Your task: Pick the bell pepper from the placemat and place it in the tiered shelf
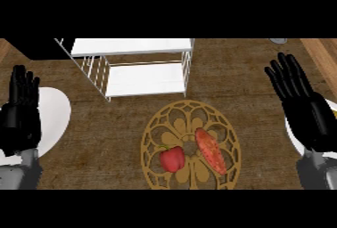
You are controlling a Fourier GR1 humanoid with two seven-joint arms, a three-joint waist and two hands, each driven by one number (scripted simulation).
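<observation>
While both my hands rest open, fingers straight, my left hand at the counter's left edge and my right hand at its right, one bell pepper sits upright on the single placemat at the near edge, beside one reddish oblong vegetable. It lies inward of, and closer than, both hands, roughly midway. One tiered shelf stands beyond.

left hand: black | right hand: black | forearms: grey
</observation>
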